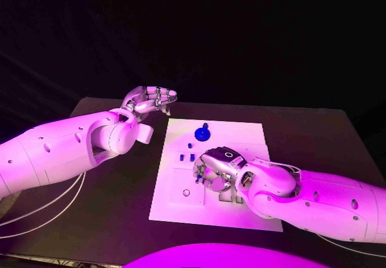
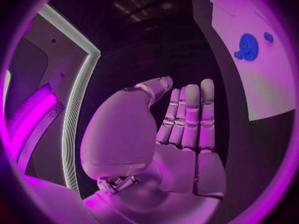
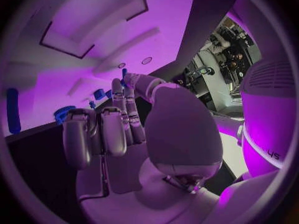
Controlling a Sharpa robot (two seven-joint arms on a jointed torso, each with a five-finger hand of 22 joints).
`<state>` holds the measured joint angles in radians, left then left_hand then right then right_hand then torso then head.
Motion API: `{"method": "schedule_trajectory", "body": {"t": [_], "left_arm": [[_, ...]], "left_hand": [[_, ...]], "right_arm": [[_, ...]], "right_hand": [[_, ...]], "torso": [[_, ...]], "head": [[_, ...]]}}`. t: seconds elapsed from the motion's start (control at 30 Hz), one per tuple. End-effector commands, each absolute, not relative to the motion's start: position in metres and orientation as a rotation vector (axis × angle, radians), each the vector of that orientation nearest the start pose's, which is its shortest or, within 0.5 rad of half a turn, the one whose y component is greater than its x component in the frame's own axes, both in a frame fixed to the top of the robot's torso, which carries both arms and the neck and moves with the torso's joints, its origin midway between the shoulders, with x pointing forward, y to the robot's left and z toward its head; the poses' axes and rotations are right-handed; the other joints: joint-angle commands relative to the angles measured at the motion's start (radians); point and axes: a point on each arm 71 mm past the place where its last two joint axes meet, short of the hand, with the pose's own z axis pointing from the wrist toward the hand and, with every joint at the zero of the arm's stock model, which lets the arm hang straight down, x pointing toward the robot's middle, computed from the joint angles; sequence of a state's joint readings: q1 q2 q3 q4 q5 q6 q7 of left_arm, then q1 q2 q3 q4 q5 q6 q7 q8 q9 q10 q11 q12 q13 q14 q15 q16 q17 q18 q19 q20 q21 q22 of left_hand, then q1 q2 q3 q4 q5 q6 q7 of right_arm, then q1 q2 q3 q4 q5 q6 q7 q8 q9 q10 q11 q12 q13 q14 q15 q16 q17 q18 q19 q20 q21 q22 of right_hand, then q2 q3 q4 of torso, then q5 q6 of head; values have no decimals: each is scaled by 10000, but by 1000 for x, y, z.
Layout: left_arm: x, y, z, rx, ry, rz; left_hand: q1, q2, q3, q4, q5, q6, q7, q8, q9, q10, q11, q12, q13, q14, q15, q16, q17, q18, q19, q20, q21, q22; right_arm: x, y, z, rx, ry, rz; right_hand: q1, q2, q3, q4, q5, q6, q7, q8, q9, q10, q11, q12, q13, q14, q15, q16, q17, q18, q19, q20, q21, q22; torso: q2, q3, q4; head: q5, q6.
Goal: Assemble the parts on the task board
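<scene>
Nearest the camera, the right hand (image 1: 216, 167) hangs over the middle of the task board (image 1: 241, 134), palm turned down and fingers curled in toward the plate; in the right wrist view (image 3: 124, 134) a small blue part (image 3: 123, 77) sits at the tips of the thumb and a finger, though whether it is truly pinched or only lying beyond them I cannot tell. Just left of that hand, a few small blue pieces (image 1: 189, 157) stand in a short row on the board. Farther off, toward the far edge of the plate, a round blue gear (image 1: 203, 133) lies flat with a slim blue peg (image 1: 205, 125) just beyond it. The left hand (image 1: 149, 101) hovers above the black worktop (image 1: 105, 223) beside the board's far left corner, fingers straight and close together, holding nothing (image 2: 187, 119).
</scene>
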<state>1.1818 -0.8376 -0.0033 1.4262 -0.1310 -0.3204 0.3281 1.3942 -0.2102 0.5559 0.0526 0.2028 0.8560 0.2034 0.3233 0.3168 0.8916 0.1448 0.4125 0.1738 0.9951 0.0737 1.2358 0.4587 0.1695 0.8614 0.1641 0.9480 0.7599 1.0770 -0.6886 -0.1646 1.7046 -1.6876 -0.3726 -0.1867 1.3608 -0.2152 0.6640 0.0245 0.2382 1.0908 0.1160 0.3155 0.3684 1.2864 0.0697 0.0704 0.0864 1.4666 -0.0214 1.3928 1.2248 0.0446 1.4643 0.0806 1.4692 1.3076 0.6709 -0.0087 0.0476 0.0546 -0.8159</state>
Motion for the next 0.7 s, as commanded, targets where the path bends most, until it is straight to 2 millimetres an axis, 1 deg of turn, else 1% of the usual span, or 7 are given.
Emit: {"method": "schedule_trajectory", "body": {"t": [0.03, 0.13, 0.4, 0.7], "left_arm": [[509, 234, -181, -10431, 14367, -14168], [509, 234, -181, -10431, 14374, -14165], [509, 235, -182, -10424, 14406, -14160], [509, 235, -182, -10418, 14438, -14152]], "left_hand": [[-59, 23, -36, -5, -17, -40, -4, 10, -9, -35, 0, 60, -14, -68, -20, 23, -13, 136, 8, 27, -18, -15], [-59, 23, -36, -5, -17, -40, -4, 10, -9, -35, 0, 60, -14, -68, -20, 23, -13, 136, 8, 27, -18, -15], [-68, 21, -49, 2, -18, -49, -1, 22, -6, -61, 5, 76, -16, -77, -13, 30, -16, 135, 4, 34, -25, -18], [-68, 21, -49, 2, -18, -49, -1, 22, -6, -61, 5, 76, -16, -77, -13, 30, -16, 135, 4, 34, -25, -18]], "right_arm": [[381, -75, -252, -4908, 17020, 8593], [382, -75, -253, -4922, 17041, 8571], [384, -75, -256, -4964, 17104, 8475], [385, -74, -258, -5030, 17080, 8418]], "right_hand": [[1, 128, 39, -22, -23, -54, 32, 34, 14, 292, -198, 40, 7, 473, -74, -9, -9, -119, 457, -73, -31, 1351], [1, 128, 39, -22, -23, -54, 32, 34, 14, 292, -198, 40, 7, 473, -74, -9, -9, -119, 457, -73, -31, 1351], [1, 128, 39, -22, -23, -54, 32, 34, 14, 292, -198, 40, 7, 473, -74, -9, -9, -119, 457, -73, -31, 1351], [-5, 137, 47, -39, -38, -68, 34, 36, 29, 290, -196, 29, 6, 469, -70, -11, -19, -118, 454, -69, -34, 1349]], "torso": [[-1, -3, 10], [0, -10, 5], [-5, -12, 8], [-3, -11, 12]], "head": [[16, -17], [47, -36], [63, -64], [65, -62]]}}
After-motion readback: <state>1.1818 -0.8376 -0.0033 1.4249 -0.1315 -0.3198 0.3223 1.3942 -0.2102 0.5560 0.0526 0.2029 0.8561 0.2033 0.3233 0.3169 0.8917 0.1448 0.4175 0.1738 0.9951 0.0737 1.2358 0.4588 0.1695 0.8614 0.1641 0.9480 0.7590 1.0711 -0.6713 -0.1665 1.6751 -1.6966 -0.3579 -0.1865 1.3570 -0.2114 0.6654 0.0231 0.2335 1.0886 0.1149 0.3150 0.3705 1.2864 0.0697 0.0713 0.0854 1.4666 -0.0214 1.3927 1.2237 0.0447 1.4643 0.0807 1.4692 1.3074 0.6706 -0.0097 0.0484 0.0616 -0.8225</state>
